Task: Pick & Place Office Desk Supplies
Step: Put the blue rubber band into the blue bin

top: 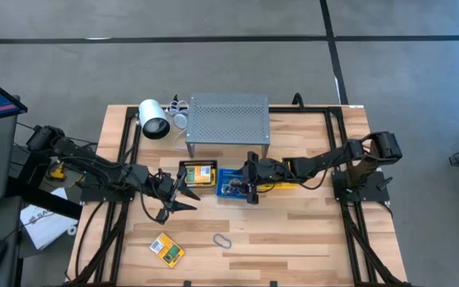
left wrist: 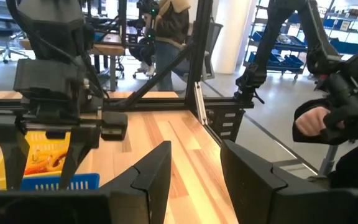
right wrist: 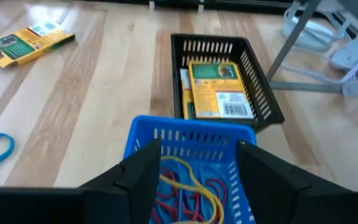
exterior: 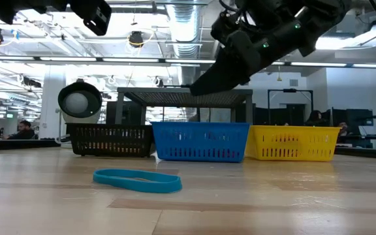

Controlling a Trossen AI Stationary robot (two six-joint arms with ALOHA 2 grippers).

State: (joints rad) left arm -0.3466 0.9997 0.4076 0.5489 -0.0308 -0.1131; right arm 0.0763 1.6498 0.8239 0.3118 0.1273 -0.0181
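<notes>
Right gripper (right wrist: 191,171): jaws spread, empty, over the blue basket (right wrist: 166,134) holding band loops (right wrist: 188,186).
Left gripper (top: 174,194): parted, empty, beside the black basket (top: 198,174).
Remaining supplies: crayon pack (top: 166,249), blue band (exterior: 138,180).
Advice: lift straight clear before reaching.

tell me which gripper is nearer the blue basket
Right. The right gripper hangs just above the blue basket, fingers open; the left gripper sits off beside the black basket.
</notes>
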